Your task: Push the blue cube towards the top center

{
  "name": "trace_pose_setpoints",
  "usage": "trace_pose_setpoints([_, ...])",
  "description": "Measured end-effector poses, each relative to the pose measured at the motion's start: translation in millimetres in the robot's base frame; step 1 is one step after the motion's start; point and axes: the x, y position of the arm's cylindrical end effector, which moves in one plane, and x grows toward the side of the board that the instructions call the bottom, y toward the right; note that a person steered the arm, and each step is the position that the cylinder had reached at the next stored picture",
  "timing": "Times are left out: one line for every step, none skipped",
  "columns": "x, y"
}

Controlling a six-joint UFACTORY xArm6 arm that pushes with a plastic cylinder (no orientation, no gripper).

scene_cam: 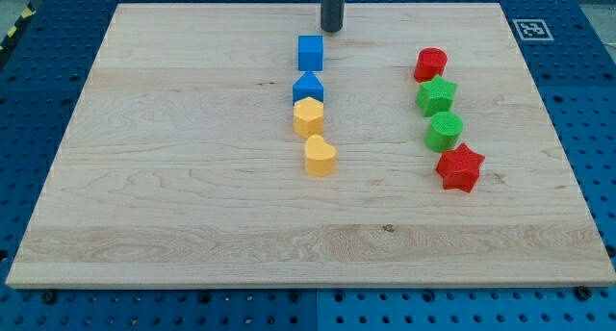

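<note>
The blue cube (pixel 310 52) sits near the view's top centre of the wooden board (pixel 173 158). My tip (pixel 332 29) is at the end of the dark rod, just above and to the right of the cube, a small gap away from it. Below the cube lies a second blue block (pixel 308 87), peaked on top. It touches a yellow block (pixel 308 116) below it.
A yellow heart-shaped block (pixel 320 156) lies below the yellow block. On the right, a column runs downward: a red block (pixel 430 63), a green star (pixel 436 96), a green round block (pixel 445 131) and a red star (pixel 459 167).
</note>
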Motion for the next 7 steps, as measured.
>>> trace_pose_setpoints([0.0,0.0])
trace_pose_setpoints([0.0,3.3])
trace_pose_setpoints([0.0,3.3])
trace_pose_setpoints([-0.9,-21.3])
trace_pose_setpoints([-0.3,-80.5])
trace_pose_setpoints([36.1,-110.8])
trace_pose_setpoints([99.8,-110.9])
